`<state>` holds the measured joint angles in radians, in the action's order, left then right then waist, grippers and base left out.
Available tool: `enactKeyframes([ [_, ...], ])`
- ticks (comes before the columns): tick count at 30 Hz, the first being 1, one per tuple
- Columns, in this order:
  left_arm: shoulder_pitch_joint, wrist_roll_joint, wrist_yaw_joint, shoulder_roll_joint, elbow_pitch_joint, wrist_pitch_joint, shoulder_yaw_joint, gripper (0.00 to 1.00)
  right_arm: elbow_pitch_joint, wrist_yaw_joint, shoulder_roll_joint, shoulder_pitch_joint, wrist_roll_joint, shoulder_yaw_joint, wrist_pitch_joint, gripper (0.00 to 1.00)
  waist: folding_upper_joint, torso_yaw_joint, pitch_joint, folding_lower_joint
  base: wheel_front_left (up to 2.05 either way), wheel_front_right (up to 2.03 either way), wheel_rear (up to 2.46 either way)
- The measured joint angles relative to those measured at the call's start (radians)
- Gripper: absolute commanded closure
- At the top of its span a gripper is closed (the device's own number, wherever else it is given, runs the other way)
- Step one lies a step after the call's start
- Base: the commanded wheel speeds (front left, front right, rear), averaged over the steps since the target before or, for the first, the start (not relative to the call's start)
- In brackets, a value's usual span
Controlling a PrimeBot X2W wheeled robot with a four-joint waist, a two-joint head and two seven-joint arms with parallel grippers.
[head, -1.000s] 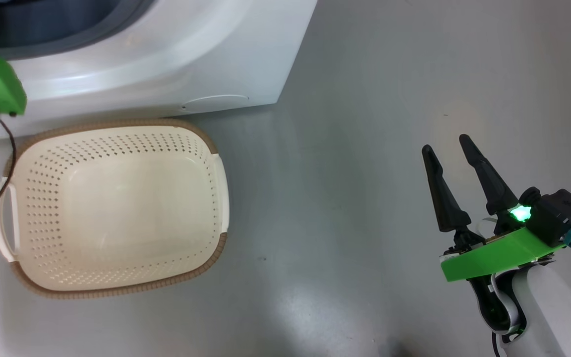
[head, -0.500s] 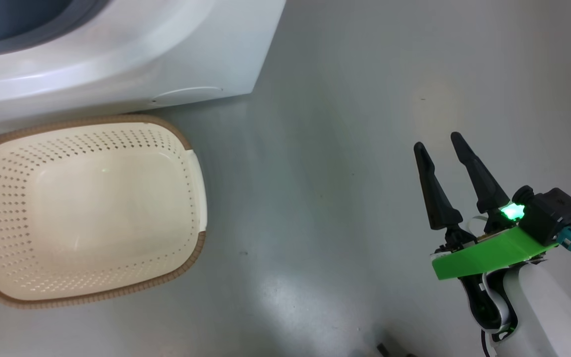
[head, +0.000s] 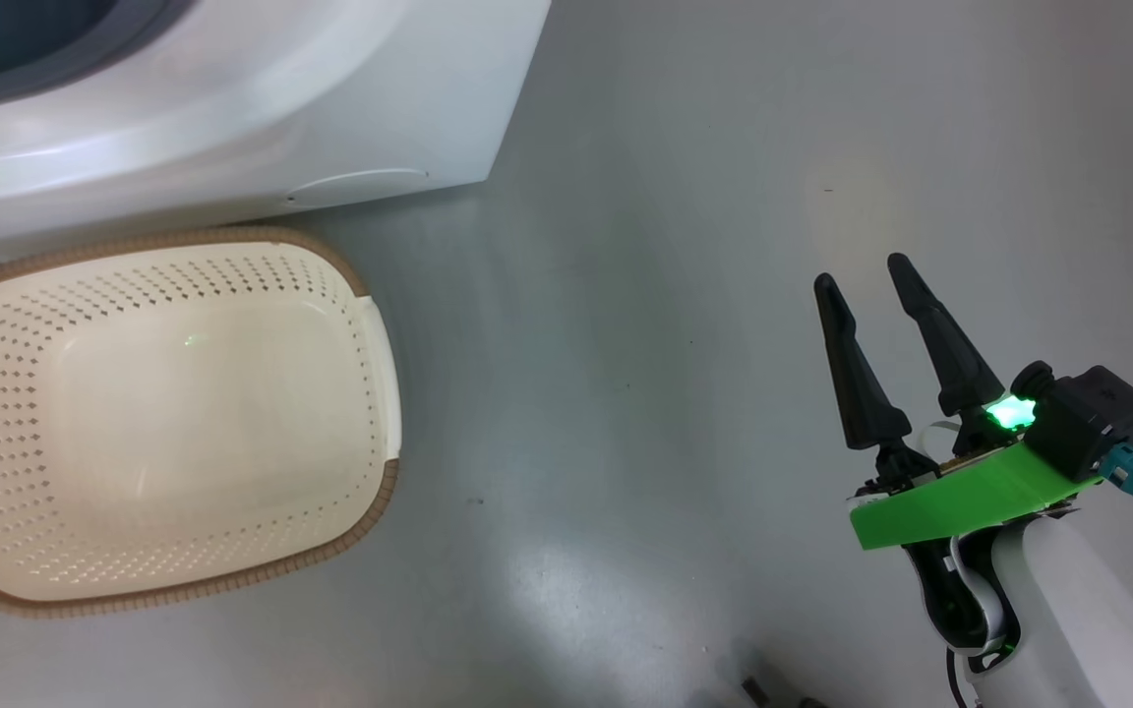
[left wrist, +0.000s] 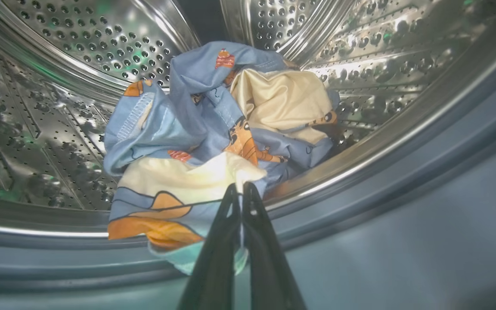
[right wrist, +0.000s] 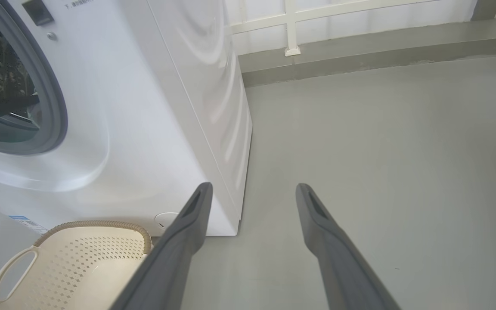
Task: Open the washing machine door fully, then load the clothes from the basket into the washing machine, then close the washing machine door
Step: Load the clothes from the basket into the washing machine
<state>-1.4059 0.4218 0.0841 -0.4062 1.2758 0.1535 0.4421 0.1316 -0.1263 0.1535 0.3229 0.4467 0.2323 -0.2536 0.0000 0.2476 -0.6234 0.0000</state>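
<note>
The clothes (left wrist: 213, 129) lie as one crumpled bundle inside the steel drum (left wrist: 80, 47) of the washing machine (head: 330, 108), light blue cloth with orange-brown figures and two cream patches; how many separate pieces there are, you cannot tell. One end of the bundle hangs toward 6 o'clock over the drum edge onto the grey seal (left wrist: 360, 193). There the left gripper (left wrist: 240, 189) has its two fingers pressed together on the cream edge of the cloth, and a thin strip of fabric shows between them. In the head view you find the machine at 11 o'clock, and the one basket (head: 232, 236) at 9 o'clock, just in front of the machine, with nothing in it. One pale handle (head: 385, 374) shows on its 3 o'clock side. The right gripper (head: 860, 270) is at 4 o'clock, well apart from the basket, above the grey floor (head: 626, 295); its two fingers are spread and hold nothing, and one green light (head: 1007, 411) glows at the wrist. In the right wrist view the same spread fingers (right wrist: 196, 215) point at the corner of the machine. A small blue label (right wrist: 24, 221) sits at 8 o'clock on the lower front, and a short line of print is at 11 o'clock near the top edge; both are too small to read. A round cover (head: 360, 185) is on the lower front.
</note>
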Motion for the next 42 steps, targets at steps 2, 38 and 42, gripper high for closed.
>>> enactKeyframes([
  [2, -0.008, -0.016, 0.000, -0.005, 0.008, -0.033, 0.018, 0.92, 0.000, 0.000, -0.002, 0.001, 0.000, 0.002, 0.000, 0.00, 0.0000, 0.000, 0.003, 0.0000, 0.00, 0.00, 0.00],
  [38, 0.298, 0.144, 0.043, 0.070, -0.133, 0.101, -0.065, 0.00, 0.021, 0.000, 0.065, -0.040, 0.003, -0.020, 0.000, 0.00, 0.0000, -0.091, 0.203, -0.0002, 0.00, 0.00, 0.00],
  [42, 0.414, 0.141, 0.043, 0.072, -0.227, 0.102, -0.103, 0.00, 0.026, 0.000, 0.078, -0.067, 0.003, -0.027, 0.000, 0.00, 0.0000, -0.111, 0.244, -0.0003, 0.00, 0.00, 0.00],
])
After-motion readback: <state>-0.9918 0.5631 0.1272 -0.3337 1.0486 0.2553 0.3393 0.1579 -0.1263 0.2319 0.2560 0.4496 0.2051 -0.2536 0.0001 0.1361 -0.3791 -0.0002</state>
